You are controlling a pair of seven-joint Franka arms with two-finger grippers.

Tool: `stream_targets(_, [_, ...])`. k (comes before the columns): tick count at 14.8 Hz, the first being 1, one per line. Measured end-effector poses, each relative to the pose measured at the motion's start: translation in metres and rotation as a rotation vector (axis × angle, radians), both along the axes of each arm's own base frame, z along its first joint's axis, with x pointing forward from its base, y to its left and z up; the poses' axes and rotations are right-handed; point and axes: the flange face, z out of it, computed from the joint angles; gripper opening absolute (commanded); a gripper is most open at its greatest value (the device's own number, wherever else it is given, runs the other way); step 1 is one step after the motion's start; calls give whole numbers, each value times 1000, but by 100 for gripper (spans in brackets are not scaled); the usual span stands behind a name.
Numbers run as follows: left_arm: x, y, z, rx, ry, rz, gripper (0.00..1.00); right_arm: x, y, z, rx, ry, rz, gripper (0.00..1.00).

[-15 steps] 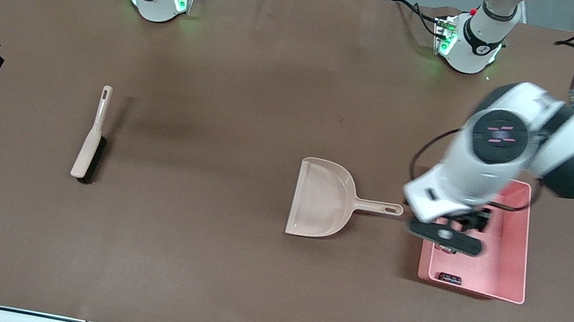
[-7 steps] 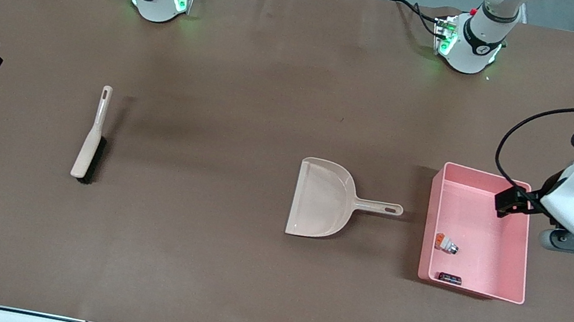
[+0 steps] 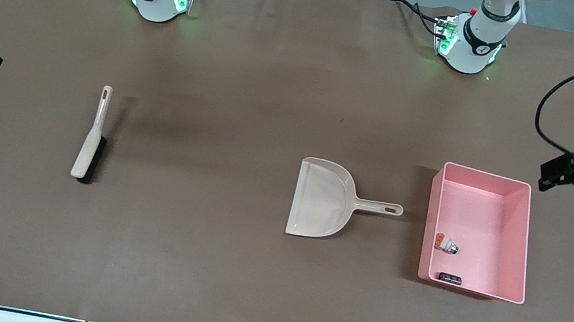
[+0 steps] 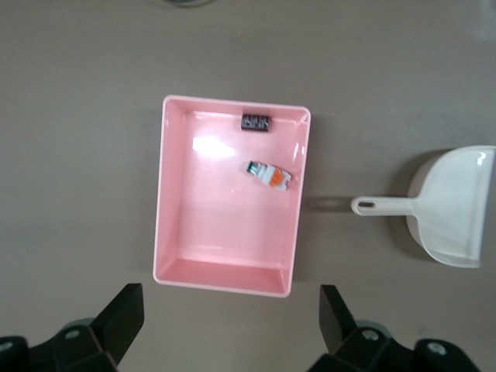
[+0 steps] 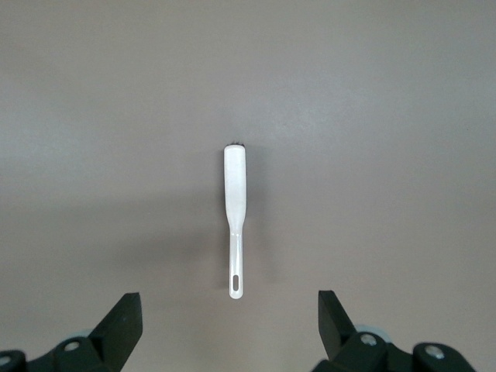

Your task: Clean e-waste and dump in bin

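Front view – bin: the pink bin point(image 3: 522, 241) sits toward the left arm's end of the table, with both e-waste parts inside, the white-and-silver part point(image 3: 446, 244) and the dark cylinder point(image 3: 450, 278) against the wall nearest the camera.
Front view – tools: the dustpan point(image 3: 323, 199) lies flat and empty just beside the bin; the brush point(image 3: 91, 137) lies well apart, toward the right arm's end.
Left wrist view – left gripper point(image 4: 231, 329): fingers spread wide, holding nothing, high above the table beside the bin (both parts visible in it).
Right wrist view – right gripper point(image 5: 229, 329): released, empty, above the brush.
Step in hand: dumping looks finished – nothing stray shows on the table.
Next move: probably only parking both arms.
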Motion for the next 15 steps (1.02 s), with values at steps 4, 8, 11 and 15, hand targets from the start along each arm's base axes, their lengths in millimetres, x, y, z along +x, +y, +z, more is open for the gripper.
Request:
stream_targets(4, [-47,17,5,-37,24,11,100,0,0,0,1,1,-2,100])
stream_targets(8, [-71,4,1,-20,41,-21,100,0,-1,0,2,2,-2,100])
stream_targets(11, [-75,-20,-2,39,41,-75,100,0,-1,0,2,2,-3,100])
stream_targets(15, [-74,-17,-2,40,40,-68,100,0,-1,0,2,3,-3,100])
